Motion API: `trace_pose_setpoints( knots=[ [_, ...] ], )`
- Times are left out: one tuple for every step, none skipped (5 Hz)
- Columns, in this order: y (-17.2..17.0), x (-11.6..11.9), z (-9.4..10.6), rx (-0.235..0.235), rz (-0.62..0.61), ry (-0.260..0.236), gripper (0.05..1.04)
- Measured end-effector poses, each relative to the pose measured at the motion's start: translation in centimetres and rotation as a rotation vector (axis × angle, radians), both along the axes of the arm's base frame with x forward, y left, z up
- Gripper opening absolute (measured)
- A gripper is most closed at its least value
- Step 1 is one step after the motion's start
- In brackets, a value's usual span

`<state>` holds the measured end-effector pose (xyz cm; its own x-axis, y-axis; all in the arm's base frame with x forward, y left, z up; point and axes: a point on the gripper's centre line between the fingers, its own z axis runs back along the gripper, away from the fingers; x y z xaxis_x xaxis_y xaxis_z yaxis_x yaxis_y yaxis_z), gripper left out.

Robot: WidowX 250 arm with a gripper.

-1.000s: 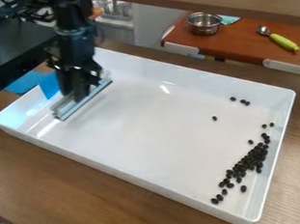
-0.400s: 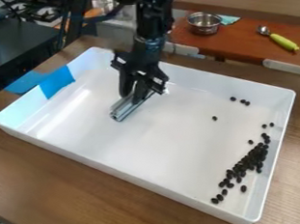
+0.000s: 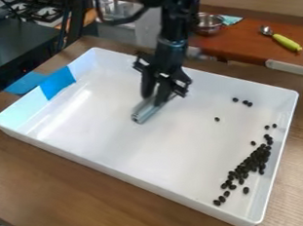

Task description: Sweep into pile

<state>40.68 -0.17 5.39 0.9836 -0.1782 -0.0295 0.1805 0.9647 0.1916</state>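
1 grey bar (image 3: 143, 114) in claw (image 3: 154, 99)

Kitchen-type rm, stove (image 3: 43, 14) in bkgd, metal bowl (image 3: 208, 25) & green-handled utensil (image 3: 286, 42) on brown ctr (image 3: 248, 42)

The tray (image 3: 144, 154) was plain white, the beans (image 3: 250, 164) and gripper (image 3: 152, 96) black, the bar (image 3: 145, 112) silvery grey, the tape (image 3: 57, 82) blue, the table (image 3: 61, 189) brown with streaky grain.
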Motion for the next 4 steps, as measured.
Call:
trace_pose_setpoints(
  knots=[
    [-1.4, -0.4, -0.4, 0.006, -0.044, -0.012, 0.330],
    [-2.2, -0.4, -0.4, 0.015, -0.072, -0.037, 0.330],
    [-4.3, -0.5, -0.4, 0.015, -0.121, -0.045, 0.330],
    [-5.9, -0.4, -0.3, 0.010, -0.140, -0.036, 0.330]
  ],
)
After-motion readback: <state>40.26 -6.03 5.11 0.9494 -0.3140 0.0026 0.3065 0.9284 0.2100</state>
